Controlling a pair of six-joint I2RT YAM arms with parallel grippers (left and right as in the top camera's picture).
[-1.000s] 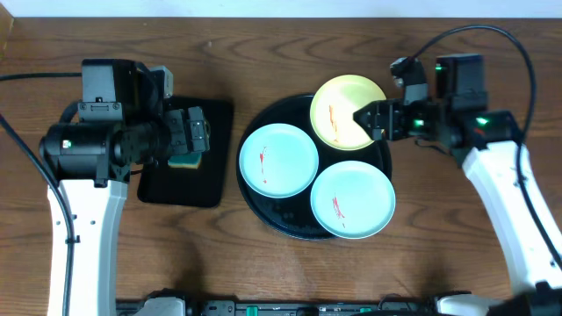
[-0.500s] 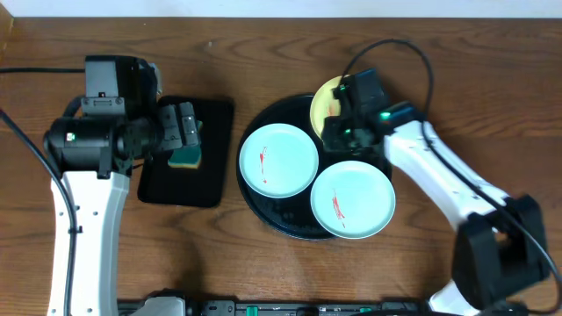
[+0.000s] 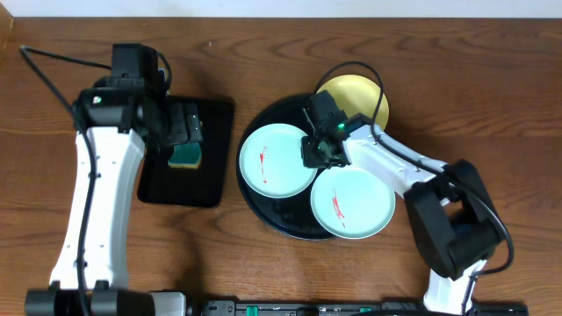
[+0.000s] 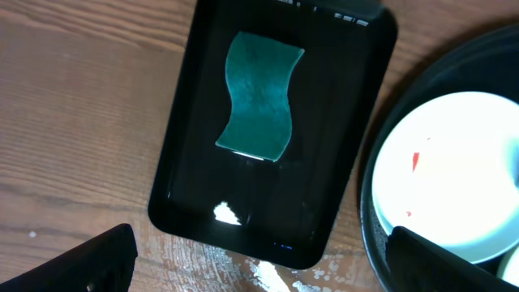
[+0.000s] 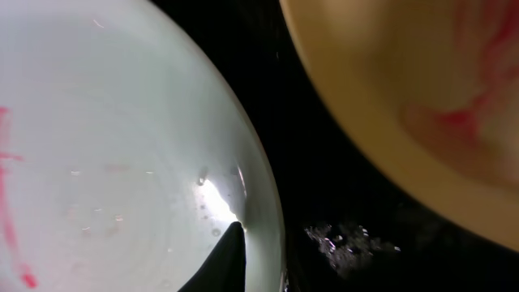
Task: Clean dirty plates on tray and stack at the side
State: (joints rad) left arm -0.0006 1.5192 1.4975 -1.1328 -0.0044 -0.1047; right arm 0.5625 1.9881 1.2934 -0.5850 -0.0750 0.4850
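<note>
Right pincer [image 3: 318, 153] sits at the rim of a mint plate [image 3: 268, 162], grip unclear; left pincer [image 3: 186, 129] spread over the rectangular tray [image 4: 186, 162]

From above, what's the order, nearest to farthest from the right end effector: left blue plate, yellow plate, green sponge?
1. Left blue plate: right end effector at its rim.
2. Yellow plate: just behind.
3. Green sponge: far left.

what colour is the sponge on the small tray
The sponge is dark teal green; the left wrist view shows it best.
</note>
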